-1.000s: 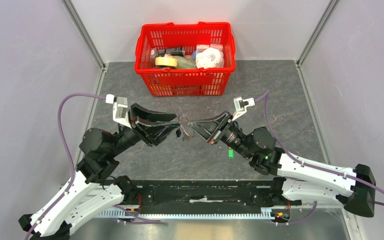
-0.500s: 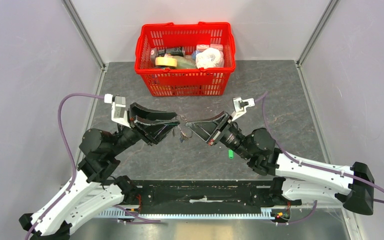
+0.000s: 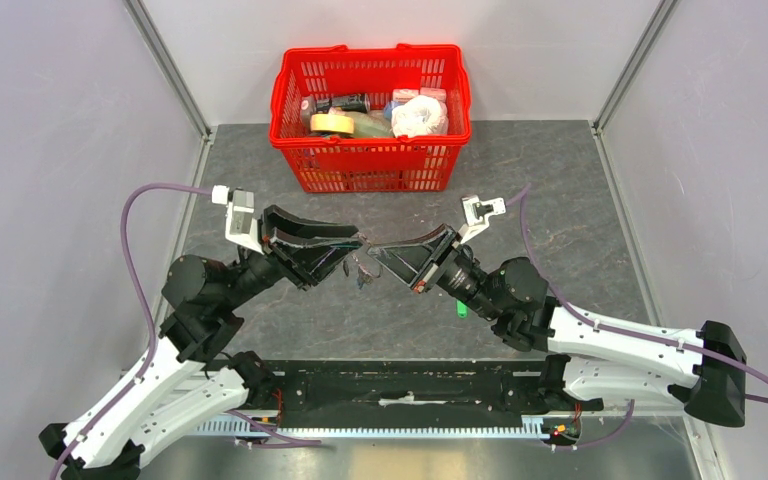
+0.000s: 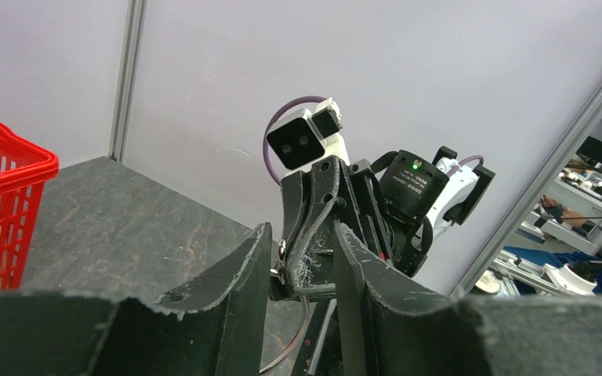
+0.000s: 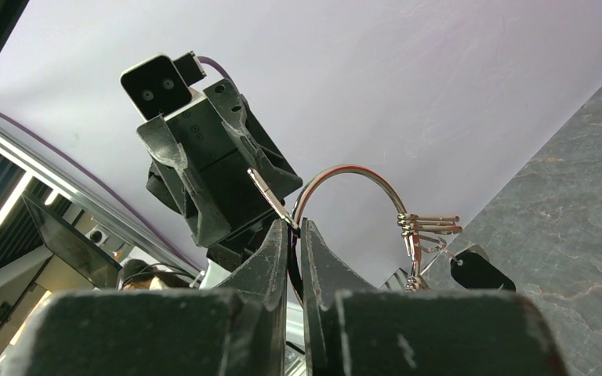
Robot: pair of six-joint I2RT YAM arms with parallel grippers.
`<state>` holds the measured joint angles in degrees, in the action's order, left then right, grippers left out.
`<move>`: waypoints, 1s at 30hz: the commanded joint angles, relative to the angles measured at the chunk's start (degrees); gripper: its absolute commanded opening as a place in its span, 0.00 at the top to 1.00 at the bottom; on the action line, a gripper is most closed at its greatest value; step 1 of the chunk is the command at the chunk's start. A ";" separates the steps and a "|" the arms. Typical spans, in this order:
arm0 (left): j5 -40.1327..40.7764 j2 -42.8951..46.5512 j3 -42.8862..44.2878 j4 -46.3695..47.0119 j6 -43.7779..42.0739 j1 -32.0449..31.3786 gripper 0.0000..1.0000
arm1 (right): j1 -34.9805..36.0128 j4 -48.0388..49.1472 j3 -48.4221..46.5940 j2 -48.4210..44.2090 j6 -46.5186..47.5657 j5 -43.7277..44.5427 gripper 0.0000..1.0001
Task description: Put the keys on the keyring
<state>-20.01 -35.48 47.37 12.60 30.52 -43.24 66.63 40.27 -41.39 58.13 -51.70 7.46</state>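
My right gripper (image 3: 373,250) (image 5: 296,227) is shut on the wire of the keyring (image 5: 360,176), held in the air above the table. Several small silvery keys (image 5: 427,227) and a black fob (image 5: 478,270) hang from it. My left gripper (image 3: 357,244) (image 4: 303,243) faces it tip to tip. It holds nothing yet; its part-open fingers are closing around the keyring's thin metal end, which sticks out from my right fingertips. A gap shows between the left fingers. The green key (image 3: 460,307) lies on the table beside my right arm.
A red basket (image 3: 370,53) with tape and other items stands at the back of the grey table. Walls close in the left and right sides. A black rail runs along the near edge between the arm bases.
Both gripper tips have closed in on each other and risen slightly, so the left fingers now reach the keyring's end. The green key has not moved.
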 commanded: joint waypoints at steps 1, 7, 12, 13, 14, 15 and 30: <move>-0.74 0.66 -0.91 2.78 1.12 -0.09 0.59 | 0.39 5.28 -2.42 -0.78 0.20 0.72 1.00; -0.91 0.80 -1.56 3.65 1.59 -0.09 0.61 | 0.56 6.77 -2.90 -0.07 0.10 0.75 1.00; -1.02 1.08 -2.02 4.18 1.80 -0.09 0.61 | 0.71 7.28 -3.83 0.66 0.05 0.66 1.00; -1.09 1.05 -1.96 4.34 1.87 -0.09 0.61 | 0.78 7.34 -4.00 0.95 0.10 0.69 1.00; -1.17 1.03 -2.10 4.44 1.84 -0.09 0.61 | 0.78 7.36 -4.29 1.16 0.07 0.57 1.00; -1.18 0.92 -2.11 4.56 1.82 -0.08 0.61 | 0.84 7.43 -4.53 1.47 0.02 0.50 1.00; -1.70 0.66 -2.06 5.32 1.41 -0.09 0.63 | 1.40 7.80 -6.23 3.14 -0.31 -0.25 1.00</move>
<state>-20.12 -34.83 45.54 15.16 30.72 -43.24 67.46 43.33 -44.27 61.14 -51.70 7.40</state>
